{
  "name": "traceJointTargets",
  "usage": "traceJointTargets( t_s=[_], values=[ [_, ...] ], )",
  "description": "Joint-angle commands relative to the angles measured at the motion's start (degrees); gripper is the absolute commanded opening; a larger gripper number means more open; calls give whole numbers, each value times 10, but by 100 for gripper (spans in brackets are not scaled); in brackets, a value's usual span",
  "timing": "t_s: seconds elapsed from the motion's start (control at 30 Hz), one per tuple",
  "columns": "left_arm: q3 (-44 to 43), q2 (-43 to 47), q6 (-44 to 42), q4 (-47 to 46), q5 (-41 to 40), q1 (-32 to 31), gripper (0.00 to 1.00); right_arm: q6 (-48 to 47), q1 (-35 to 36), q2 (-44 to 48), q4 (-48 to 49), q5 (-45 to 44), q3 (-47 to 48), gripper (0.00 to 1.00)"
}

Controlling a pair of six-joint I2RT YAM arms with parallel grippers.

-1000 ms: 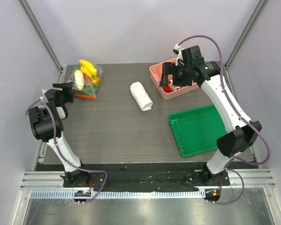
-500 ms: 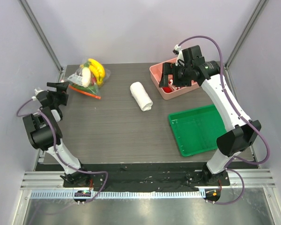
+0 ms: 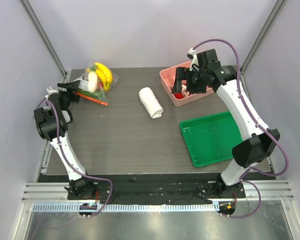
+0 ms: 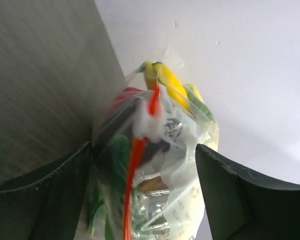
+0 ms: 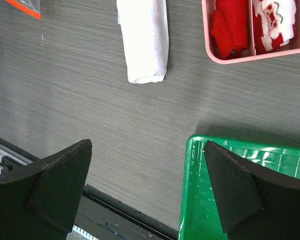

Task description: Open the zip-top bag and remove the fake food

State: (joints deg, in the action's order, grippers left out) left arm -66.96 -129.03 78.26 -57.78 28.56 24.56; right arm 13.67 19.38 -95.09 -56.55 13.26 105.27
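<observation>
The left gripper (image 4: 144, 150) holds its fingers spread wide, with the zip-top bag (image 4: 185, 135) filling the gap between them, not pinched. Its orange-red zip strip (image 4: 132, 170) runs lengthwise straight out from the fingertips, and fake food (image 4: 172, 85) bulges inside. The right gripper (image 5: 147, 145), also wide and empty, has only the strip's corner in its view, far beyond one fingertip.

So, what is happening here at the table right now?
The left tool is open, with the zip-top bag in the gap between its jaws, at the far left corner of the table. The fake food is inside the bag, and the orange zip strip looks closed. The right tool hangs open above the table by the pink tray, holding nothing.
</observation>
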Motion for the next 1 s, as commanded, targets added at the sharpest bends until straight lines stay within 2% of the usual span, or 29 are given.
traceJointTargets(
  t_s=[0.0,0.07,0.1,0.27,0.33,0.4,0.43,0.47,0.5,0.53,0.63,0.77,0.8,0.9,0.97],
  values=[
    [-57,-35,55,-109,39,-17,67,4,-2,31,15,16,-6,100],
    [-62,-32,62,-120,41,-20,52,7,-1,32,17,23,-8,100],
    [-61,-29,64,-121,41,-20,38,8,-1,33,19,25,-9,100],
    [-32,28,38,-92,61,-21,0,14,0,36,36,42,-24,100],
    [-20,76,24,-60,79,-23,0,19,1,34,57,50,-39,100],
    [-19,112,-33,-4,103,-24,0,19,6,35,72,56,-52,100],
    [-19,158,-66,99,124,-27,0,20,13,34,89,56,-62,100],
    [-23,188,-152,156,131,-29,0,20,15,32,96,56,-65,100],
    [-27,215,-193,213,136,-31,0,21,20,30,107,56,-69,100],
    [-32,262,-224,327,138,-32,0,23,25,29,136,57,-86,100],
    [-30,326,-305,423,137,-33,0,37,34,22,201,78,-117,100],
    [-59,408,-430,646,107,-49,0,53,54,-1,283,114,-129,100],
    [-67,417,-476,665,98,-70,0,55,58,-10,286,115,-119,100],
    [-84,450,-542,753,73,-121,0,49,72,-56,289,137,-67,100],
    [-87,468,-584,781,82,-134,0,41,81,-79,281,142,-21,100]
  ],
)
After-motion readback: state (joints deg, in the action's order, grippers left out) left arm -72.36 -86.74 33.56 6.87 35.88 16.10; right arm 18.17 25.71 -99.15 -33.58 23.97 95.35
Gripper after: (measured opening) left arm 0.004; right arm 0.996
